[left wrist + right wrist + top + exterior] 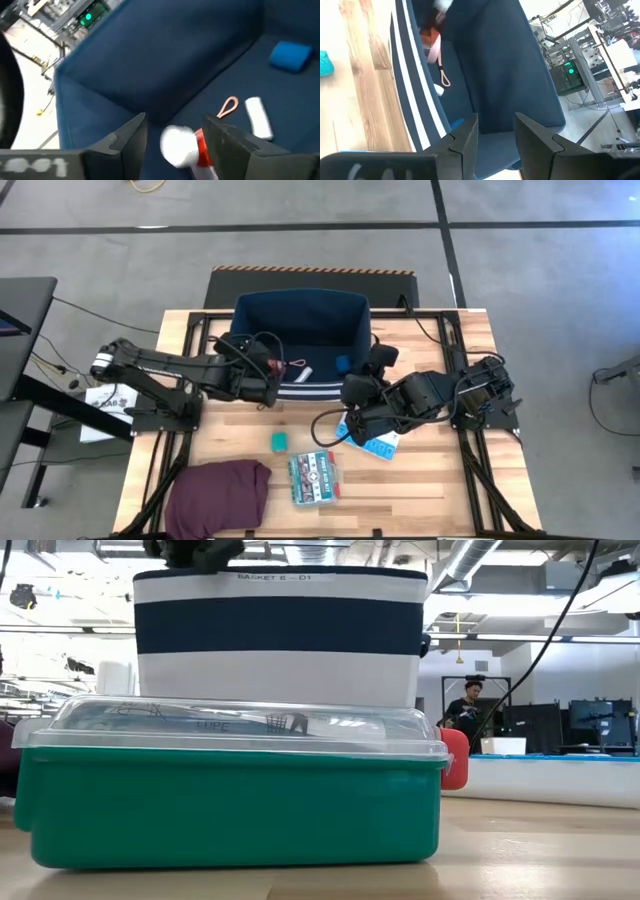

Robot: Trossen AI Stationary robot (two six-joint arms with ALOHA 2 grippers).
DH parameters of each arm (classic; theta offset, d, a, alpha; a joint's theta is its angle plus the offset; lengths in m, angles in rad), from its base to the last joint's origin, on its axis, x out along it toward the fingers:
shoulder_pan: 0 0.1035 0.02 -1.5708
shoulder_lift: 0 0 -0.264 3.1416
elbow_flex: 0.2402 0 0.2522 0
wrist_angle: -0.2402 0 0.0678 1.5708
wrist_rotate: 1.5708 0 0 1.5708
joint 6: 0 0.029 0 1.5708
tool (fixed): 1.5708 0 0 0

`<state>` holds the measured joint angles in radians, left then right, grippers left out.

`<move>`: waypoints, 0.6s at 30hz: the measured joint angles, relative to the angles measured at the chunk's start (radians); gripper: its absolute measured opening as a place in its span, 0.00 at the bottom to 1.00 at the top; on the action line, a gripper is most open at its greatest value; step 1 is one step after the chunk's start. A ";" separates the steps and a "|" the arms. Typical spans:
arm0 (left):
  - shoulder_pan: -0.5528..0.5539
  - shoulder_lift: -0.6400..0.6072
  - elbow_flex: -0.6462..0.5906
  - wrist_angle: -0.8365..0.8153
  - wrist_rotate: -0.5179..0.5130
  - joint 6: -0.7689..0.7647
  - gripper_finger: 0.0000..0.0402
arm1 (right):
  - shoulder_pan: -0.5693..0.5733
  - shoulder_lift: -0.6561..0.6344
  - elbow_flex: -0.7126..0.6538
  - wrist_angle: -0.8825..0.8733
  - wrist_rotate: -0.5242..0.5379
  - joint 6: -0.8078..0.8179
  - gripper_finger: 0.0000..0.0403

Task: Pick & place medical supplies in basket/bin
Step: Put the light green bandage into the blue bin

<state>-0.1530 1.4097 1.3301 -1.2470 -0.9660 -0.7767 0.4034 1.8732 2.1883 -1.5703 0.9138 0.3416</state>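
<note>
The navy-blue bin (300, 320) stands at the table's far middle. My left gripper (174, 120) is open above the bin's near-left corner. A white-capped bottle (182, 146) shows blurred between its fingers. On the bin floor lie a blue block (290, 55), a white tube (259, 117) and a pink loop (227, 106). My right gripper (495, 117) is open and empty above the bin's right wall (366, 330). On the table lie the light-blue pill organizer (378, 445), the green block (279, 441) and the green-white box (312, 478). My left gripper has the white-capped bottle between its open fingers, white cap (175, 145) toward one finger. The bottle is blurred, and I cannot tell whether either finger touches it.
The purple cloth (220, 495) lies at the table's near-left corner. In the low view the green-white box (230, 790) fills the foreground with the bin (280, 635) behind it. A person (470, 705) stands far back in the room. Bare wood shows near the table's right edge (450, 480).
</note>
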 joint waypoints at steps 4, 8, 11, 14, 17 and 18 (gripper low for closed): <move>-0.001 0.000 0.067 -0.001 0.001 0.053 0.48 | 0.000 0.000 0.000 0.000 -0.027 0.000 0.29; -0.004 0.000 0.156 -0.003 0.006 0.111 0.48 | 0.000 0.000 0.000 0.000 -0.053 0.000 0.29; -0.028 -0.001 0.248 -0.001 0.081 0.151 0.48 | 0.000 0.000 0.000 0.000 -0.056 0.000 0.29; -0.075 -0.002 0.334 0.010 0.199 0.178 0.48 | 0.000 0.000 0.000 0.000 -0.057 0.000 0.29; -0.158 -0.003 0.373 0.047 0.308 0.207 0.48 | 0.000 0.000 0.000 0.000 -0.057 0.000 0.29; -0.192 -0.003 0.375 0.057 0.341 0.218 0.48 | 0.000 0.000 0.000 0.000 -0.057 0.000 0.29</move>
<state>-0.3454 1.4067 1.7050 -1.1896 -0.6250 -0.5587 0.4038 1.8732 2.1883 -1.5700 0.8570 0.3420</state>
